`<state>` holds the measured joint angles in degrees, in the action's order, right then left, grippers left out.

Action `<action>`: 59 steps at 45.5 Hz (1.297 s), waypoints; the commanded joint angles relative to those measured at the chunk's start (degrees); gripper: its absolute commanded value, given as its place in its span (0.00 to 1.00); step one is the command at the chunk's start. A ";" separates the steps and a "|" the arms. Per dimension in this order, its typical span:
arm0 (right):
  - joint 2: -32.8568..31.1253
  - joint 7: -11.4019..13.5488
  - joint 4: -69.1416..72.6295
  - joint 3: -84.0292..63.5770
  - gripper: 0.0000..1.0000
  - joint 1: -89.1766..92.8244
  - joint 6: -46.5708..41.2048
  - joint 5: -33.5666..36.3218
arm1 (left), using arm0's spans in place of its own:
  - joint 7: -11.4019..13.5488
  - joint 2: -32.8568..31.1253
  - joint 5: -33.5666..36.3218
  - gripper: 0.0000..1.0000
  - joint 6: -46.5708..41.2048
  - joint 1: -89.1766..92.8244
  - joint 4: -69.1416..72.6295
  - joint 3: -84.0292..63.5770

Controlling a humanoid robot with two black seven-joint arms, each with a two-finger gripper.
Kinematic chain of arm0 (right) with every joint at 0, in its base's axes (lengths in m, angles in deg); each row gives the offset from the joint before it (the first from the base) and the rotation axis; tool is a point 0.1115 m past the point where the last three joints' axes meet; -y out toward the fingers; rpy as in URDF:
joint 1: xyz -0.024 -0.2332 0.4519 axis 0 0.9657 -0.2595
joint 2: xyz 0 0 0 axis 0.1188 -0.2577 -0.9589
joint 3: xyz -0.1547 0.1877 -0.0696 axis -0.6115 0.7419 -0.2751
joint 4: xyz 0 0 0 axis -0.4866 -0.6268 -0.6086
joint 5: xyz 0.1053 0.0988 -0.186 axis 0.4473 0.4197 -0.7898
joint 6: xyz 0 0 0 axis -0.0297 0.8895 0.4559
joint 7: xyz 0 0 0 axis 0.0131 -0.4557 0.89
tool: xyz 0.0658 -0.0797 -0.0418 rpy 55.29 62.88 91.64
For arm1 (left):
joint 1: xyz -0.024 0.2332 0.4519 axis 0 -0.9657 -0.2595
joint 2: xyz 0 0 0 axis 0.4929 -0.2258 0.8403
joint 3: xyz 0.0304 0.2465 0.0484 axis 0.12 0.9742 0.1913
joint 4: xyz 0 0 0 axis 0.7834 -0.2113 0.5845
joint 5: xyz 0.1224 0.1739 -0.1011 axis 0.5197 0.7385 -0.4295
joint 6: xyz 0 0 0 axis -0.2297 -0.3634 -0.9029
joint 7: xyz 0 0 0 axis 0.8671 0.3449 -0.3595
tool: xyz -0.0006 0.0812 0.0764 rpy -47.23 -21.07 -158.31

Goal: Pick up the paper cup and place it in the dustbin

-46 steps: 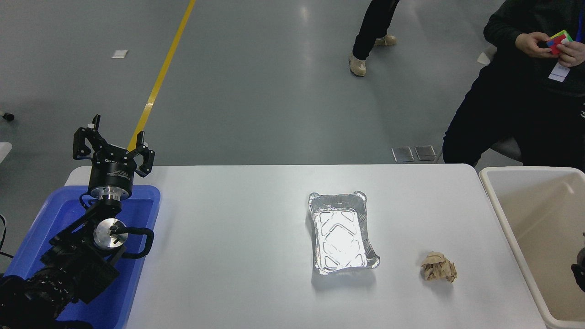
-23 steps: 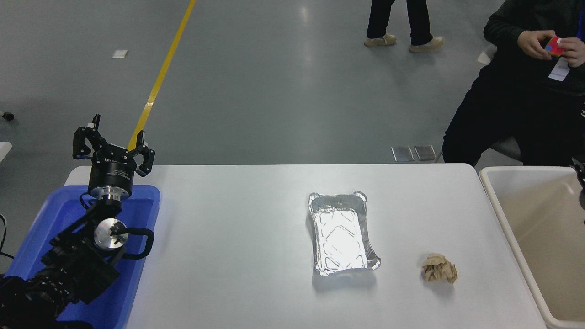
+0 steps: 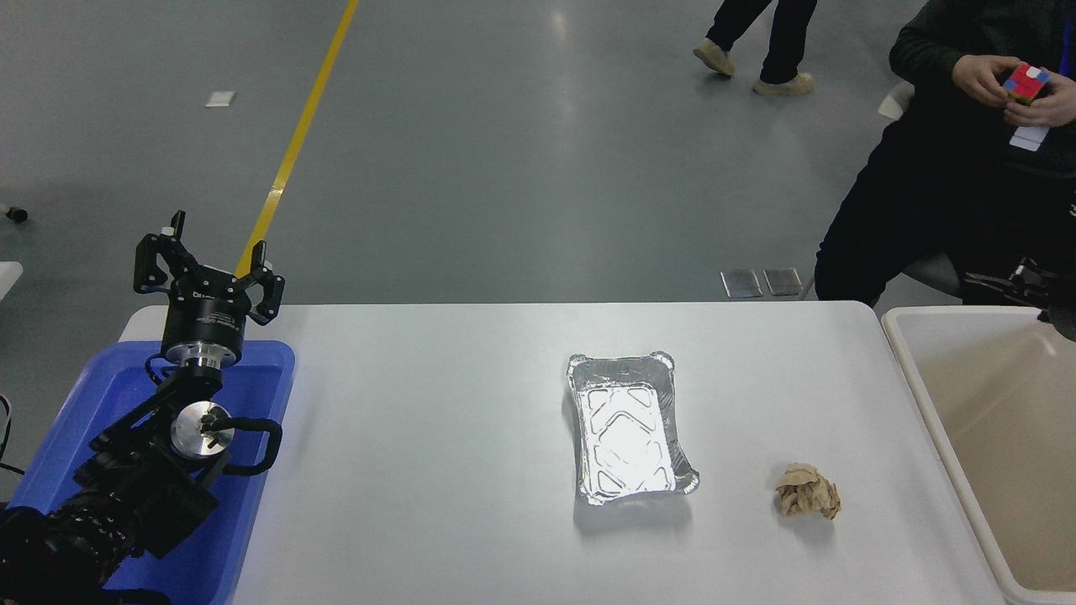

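Right tool (image 3: 1021,276) hangs just above the dustbin (image 3: 925,395) far rim.

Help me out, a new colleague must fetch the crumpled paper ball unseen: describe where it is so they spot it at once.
On the white table, look toward the cream dustbin at its right end. The crumpled brown paper ball lies between that bin and the foil tray, touching neither. It is the only brown, wrinkled, non-shiny thing there.

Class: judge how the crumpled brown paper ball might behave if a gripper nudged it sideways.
The crumpled brown paper ball looks light, so it would probably skid or tumble across the smooth white table. Its creased, uneven shape suggests it would squash rather than roll far.
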<state>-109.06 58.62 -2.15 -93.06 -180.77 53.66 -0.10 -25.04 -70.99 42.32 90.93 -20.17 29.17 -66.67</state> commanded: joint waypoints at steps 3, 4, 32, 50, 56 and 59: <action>4.94 -0.37 15.78 -21.54 1.00 -29.22 -13.39 -1.26 | 0.00 0.00 0.04 0.99 0.00 0.04 0.00 0.04; 5.82 -0.37 16.31 -22.07 1.00 -30.45 -14.62 -1.08 | 0.00 0.00 0.04 0.99 0.00 0.04 0.00 0.04; 31.49 -1.86 20.26 -31.91 1.00 -43.64 -32.83 22.73 | 0.00 0.00 0.04 0.99 0.00 -0.04 0.00 0.13; 39.05 -2.92 24.57 -32.36 1.00 -47.25 -32.30 26.61 | 0.00 0.00 -0.05 0.99 -0.09 -0.05 0.00 0.13; 41.86 -3.09 26.07 -29.55 1.00 -49.36 -32.30 26.87 | 0.00 0.00 -0.14 0.99 -0.09 -0.05 0.00 0.22; 42.83 -3.44 26.07 -28.93 1.00 -49.45 -32.21 27.48 | 0.00 0.00 -0.14 0.99 -0.09 -0.05 0.00 0.13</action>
<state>-70.89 55.99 22.23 -124.19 -228.02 21.44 25.51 -25.05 -71.00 42.24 90.85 -20.19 29.17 -66.53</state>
